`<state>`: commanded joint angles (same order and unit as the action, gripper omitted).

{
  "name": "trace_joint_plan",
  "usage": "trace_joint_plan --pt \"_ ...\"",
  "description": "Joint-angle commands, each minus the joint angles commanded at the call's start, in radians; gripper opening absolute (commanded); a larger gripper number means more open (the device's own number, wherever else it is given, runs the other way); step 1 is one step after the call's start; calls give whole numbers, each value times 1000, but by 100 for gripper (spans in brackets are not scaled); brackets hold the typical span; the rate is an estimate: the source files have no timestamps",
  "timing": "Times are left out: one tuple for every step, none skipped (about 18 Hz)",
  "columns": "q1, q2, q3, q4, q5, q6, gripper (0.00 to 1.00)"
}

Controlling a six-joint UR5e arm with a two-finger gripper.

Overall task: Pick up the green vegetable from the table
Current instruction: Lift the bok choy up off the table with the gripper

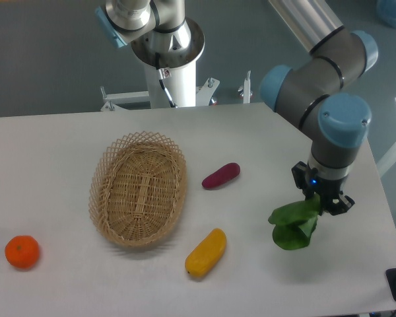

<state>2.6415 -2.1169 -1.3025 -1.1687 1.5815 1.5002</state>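
The green vegetable (293, 225), dark leafy and floppy, hangs from my gripper (322, 201) over the right part of the white table (53, 152). The gripper is shut on its stem end, which the black fingers hide. The leaves droop down and to the left of the fingers, with a faint shadow on the tabletop below them.
A wicker basket (138, 188) lies left of centre. A purple-red oblong vegetable (220, 176) sits in the middle, a yellow oblong fruit (206, 252) nearer the front, and an orange (22, 251) at the front left. The table's right edge is close to the gripper.
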Motion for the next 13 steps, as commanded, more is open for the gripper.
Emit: trace_joint_plan --pt "-6 -2 2 0 0 -3 43" --pt "-8 -3 3 -3 0 -3 43" --pt "-8 -3 0 -2 5 -3 43" --pt "-9 -5 3 -2 3 -2 43" --pt "-9 -5 5 -2 2 -2 43" --pt "-9 -5 5 0 0 -2 43" --pt "-9 -6 5 0 -3 -2 43" --pt "-9 -8 6 0 -5 -2 43" --pt "-9 -9 11 0 -5 -2 43" --pt "-9 -9 11 0 -6 -2 43" --pt "-9 -9 11 0 -6 -2 43" --pt "-9 -9 11 0 -6 -2 43" --pt "-9 -9 11 1 -6 -2 43"
